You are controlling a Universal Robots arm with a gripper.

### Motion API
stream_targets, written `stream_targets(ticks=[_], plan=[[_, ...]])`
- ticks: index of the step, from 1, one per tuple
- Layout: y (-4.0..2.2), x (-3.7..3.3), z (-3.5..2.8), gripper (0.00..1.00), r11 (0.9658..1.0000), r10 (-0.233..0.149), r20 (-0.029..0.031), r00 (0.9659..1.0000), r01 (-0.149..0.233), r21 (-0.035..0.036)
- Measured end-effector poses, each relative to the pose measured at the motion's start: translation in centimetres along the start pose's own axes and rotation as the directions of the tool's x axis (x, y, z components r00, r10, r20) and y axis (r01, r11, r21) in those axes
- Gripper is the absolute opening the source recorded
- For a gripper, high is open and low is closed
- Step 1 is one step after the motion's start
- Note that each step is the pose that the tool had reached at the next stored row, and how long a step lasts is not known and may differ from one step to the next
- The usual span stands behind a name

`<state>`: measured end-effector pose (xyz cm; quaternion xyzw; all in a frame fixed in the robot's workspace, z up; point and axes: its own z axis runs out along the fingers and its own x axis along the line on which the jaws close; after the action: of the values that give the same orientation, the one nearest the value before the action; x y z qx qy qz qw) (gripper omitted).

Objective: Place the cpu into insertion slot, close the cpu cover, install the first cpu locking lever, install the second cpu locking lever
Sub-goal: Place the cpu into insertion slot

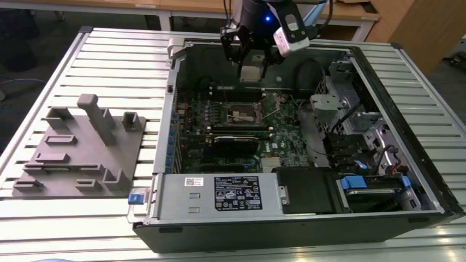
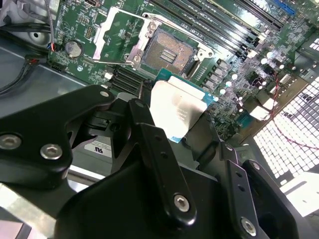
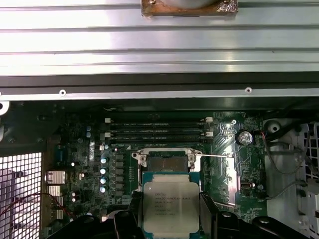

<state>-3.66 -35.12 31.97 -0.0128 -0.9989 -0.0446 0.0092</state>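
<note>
My gripper [image 1: 251, 72] hangs over the open computer case, shut on the cpu [image 1: 250, 73]. In both wrist views the cpu [image 2: 177, 107] [image 3: 169, 201] shows as a silver-faced square chip on a green carrier, pinched by its edges between the black fingers [image 2: 144, 124]. The insertion slot [image 1: 244, 112] [image 2: 167, 52] [image 3: 167, 162] lies uncovered on the motherboard, apart from the chip and below it. The cpu cover [image 2: 117, 35] stands swung open beside the socket. A thin locking lever [image 3: 214, 156] sticks out at the socket's side.
The case [image 1: 171, 109] lies open on a slatted metal table [image 1: 109, 54]. Memory slots [image 3: 157, 130] run beside the socket, and a black card [image 1: 234, 143] sits on its other side. A grey fixture block [image 1: 80, 147] stands at the exterior view's left. The power supply [image 1: 218, 194] fills the case's near end.
</note>
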Motion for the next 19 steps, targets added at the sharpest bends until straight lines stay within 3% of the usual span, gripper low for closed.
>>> stream_targets(ticks=[11,19], plan=[[-0.02,0.00,0.18,0.54,1.0000,0.000,0.0003,1.0000,0.000,-0.0006],[-0.09,-0.02,0.98,0.54,1.0000,0.000,0.0002,1.0000,0.000,-0.0002]])
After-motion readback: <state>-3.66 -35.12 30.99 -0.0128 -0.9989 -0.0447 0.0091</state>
